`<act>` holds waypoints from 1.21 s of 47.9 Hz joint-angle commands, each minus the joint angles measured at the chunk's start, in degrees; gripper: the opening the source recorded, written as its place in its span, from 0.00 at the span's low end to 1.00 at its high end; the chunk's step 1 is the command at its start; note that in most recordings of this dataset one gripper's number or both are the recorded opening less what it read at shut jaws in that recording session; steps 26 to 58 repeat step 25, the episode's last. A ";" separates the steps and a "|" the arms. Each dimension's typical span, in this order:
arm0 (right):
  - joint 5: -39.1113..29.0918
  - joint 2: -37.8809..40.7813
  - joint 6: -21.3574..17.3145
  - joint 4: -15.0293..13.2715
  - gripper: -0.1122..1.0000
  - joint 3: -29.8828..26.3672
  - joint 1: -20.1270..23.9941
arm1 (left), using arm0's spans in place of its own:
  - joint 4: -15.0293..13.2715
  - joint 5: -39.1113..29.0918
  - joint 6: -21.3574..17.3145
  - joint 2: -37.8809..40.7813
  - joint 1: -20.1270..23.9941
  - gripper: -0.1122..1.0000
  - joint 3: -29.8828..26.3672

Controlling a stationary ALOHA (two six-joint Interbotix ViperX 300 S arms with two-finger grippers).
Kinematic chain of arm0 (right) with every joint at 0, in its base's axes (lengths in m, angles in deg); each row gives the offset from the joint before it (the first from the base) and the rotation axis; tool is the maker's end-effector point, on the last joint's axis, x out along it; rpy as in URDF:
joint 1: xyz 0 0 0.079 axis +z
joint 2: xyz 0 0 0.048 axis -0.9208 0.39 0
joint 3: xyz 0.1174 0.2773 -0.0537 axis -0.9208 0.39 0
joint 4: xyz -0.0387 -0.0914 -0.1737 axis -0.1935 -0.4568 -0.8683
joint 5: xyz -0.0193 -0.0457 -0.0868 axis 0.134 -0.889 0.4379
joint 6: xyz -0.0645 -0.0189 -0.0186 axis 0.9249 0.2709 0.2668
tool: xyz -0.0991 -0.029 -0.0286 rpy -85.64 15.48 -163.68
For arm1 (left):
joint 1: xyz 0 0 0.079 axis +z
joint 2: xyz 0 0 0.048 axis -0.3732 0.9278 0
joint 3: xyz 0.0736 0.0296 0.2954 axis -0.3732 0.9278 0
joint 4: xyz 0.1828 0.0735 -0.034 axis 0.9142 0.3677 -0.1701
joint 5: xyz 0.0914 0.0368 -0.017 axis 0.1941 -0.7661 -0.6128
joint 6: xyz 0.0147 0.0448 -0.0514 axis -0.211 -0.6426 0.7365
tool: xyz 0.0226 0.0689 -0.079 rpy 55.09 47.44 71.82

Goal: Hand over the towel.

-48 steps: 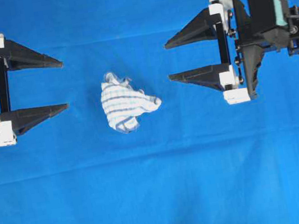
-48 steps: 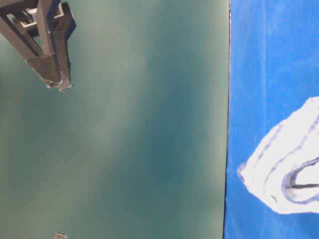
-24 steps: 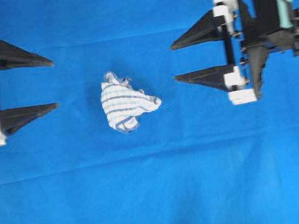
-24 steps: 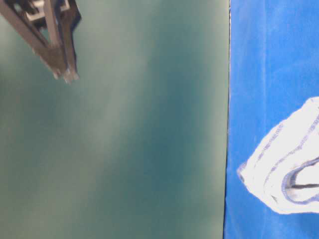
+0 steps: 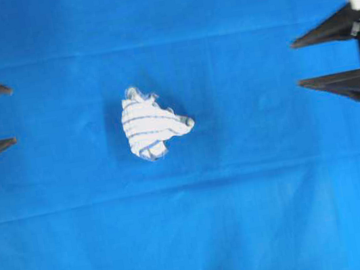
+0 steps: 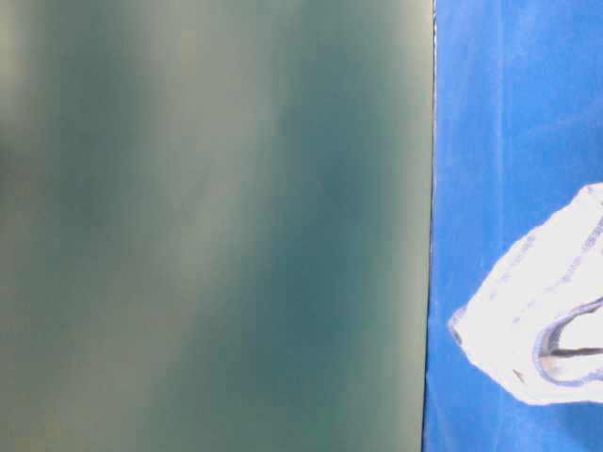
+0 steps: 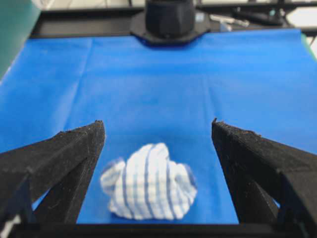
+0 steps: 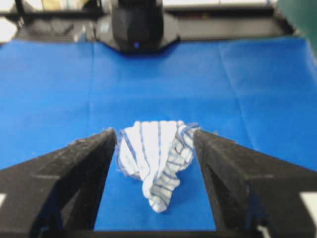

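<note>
The towel (image 5: pixel 153 127), a small white cloth with thin blue checked stripes, is being left crumpled in a loose heap on the blue sheet (image 5: pixel 248 220), a little toward nine o'clock from the centre of the overhead view, with one corner pointing toward three o'clock. It is not being touched by either arm. The left gripper (image 5: pixel 6 116) is being seen only as two dark fingertips at the nine o'clock edge of that view, its fingers spread wide and nothing lying between them. The right gripper (image 5: pixel 300 62) is being shown at the three o'clock edge, its fingers likewise held far apart and empty. Both grippers are being kept well apart from the towel, which is lying between them. In the left wrist view the towel (image 7: pixel 148 189) is being framed between the two black fingers (image 7: pixel 54 163) (slightly out of focus), and in the right wrist view it (image 8: pixel 156 153) is being framed in the same way. In the table-level view only part of the towel (image 6: pixel 537 315) is being shown, at four o'clock, beside a plain green surface (image 6: pixel 207 226).
</note>
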 commanded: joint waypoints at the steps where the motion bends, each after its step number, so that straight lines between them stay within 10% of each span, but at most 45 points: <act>1: 0.88 -3.87 0.00 0.00 0.71 2.99 0.09 | -0.09 0.53 0.18 -2.72 -0.09 0.94 2.20; 19: 6.77 -7.65 0.00 0.09 0.71 13.45 0.00 | -0.09 3.52 0.26 -8.09 -0.09 0.94 10.37; 58: 8.17 -6.24 0.00 0.35 0.71 13.89 0.00 | -0.09 4.22 0.26 -7.73 -0.09 0.94 10.99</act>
